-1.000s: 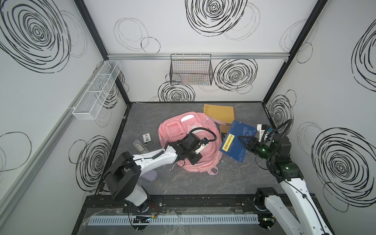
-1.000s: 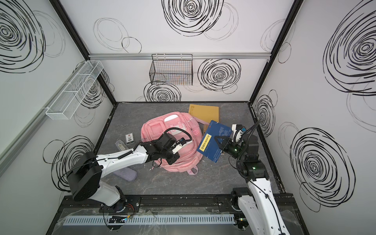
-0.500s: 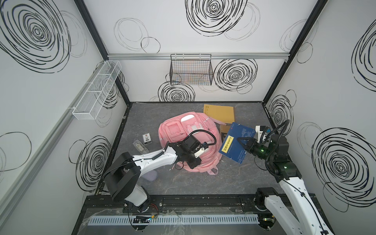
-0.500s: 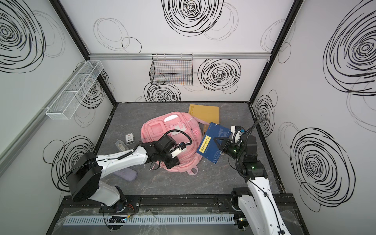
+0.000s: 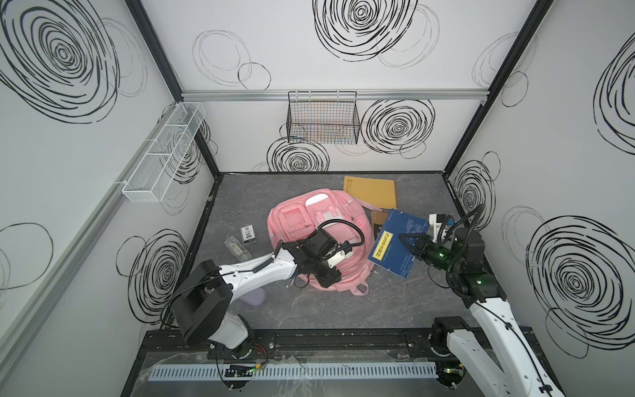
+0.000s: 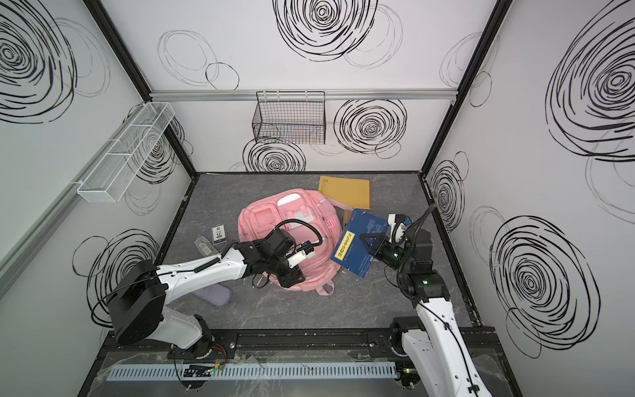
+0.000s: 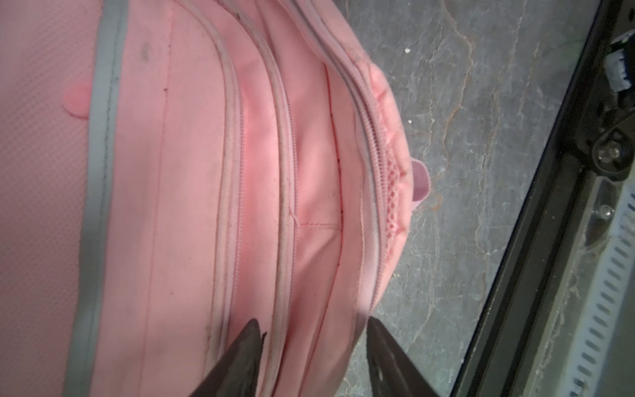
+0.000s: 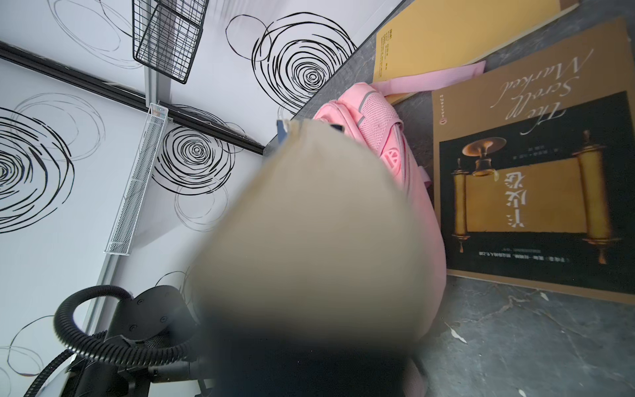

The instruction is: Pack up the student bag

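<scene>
White links (image 5: 261, 271), black joints (image 5: 202, 309), ribbed cables (image 8: 120, 350)

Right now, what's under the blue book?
A brown book lies flat beneath the blue book; both top views show only its corner. Anything else under there is covered.

You can read "The Scroll Marked" on the brown book (image 8: 536, 165), and "10" on the small card (image 5: 248, 233) at the left.
</scene>
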Available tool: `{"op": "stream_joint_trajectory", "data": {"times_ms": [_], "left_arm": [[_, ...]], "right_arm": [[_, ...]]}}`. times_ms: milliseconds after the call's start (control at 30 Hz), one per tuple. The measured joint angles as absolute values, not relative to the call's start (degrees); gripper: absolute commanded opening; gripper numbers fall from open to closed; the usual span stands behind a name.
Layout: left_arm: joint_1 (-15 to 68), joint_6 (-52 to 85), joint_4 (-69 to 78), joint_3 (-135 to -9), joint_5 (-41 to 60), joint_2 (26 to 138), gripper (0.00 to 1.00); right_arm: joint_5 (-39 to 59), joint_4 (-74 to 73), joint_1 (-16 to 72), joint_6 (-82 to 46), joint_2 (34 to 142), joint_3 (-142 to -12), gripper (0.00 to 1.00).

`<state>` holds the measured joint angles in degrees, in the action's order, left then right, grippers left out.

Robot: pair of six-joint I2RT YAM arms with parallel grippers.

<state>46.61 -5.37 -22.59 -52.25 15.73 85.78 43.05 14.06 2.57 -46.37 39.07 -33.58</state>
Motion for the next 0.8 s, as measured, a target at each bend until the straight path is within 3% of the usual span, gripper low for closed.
{"op": "stream_joint_trajectory", "data": {"times_ms": [167,233,300,367,400,800], "left_arm": [[47.13,-5.3,-22.44,-51.37,17.34,85.78,0.51],[47.44,-5.37,-22.61,-51.2,17.1,85.95,0.44],[47.64,-5.23,-22.59,-51.22,16.67,86.63,0.3],[47.68,-5.21,-22.63,-51.22,16.27,87.66,0.03],[47.68,-5.39,-22.59,-51.22,15.86,88.14,0.0],[45.84,-5.48,-22.09,-50.68,16.86,84.36,0.0]], "right_arm": [[43.27,13.54,2.55,-46.5,39.2,-33.52,0.0],[43.31,13.34,2.55,-46.52,39.18,-33.28,0.0],[43.35,13.34,2.55,-46.52,39.18,-32.99,0.0],[43.38,13.37,2.55,-46.52,39.18,-32.82,0.0],[43.38,13.37,2.55,-46.52,39.18,-32.8,0.0],[43.4,12.99,2.55,-47.0,39.18,-32.38,0.0]]}}
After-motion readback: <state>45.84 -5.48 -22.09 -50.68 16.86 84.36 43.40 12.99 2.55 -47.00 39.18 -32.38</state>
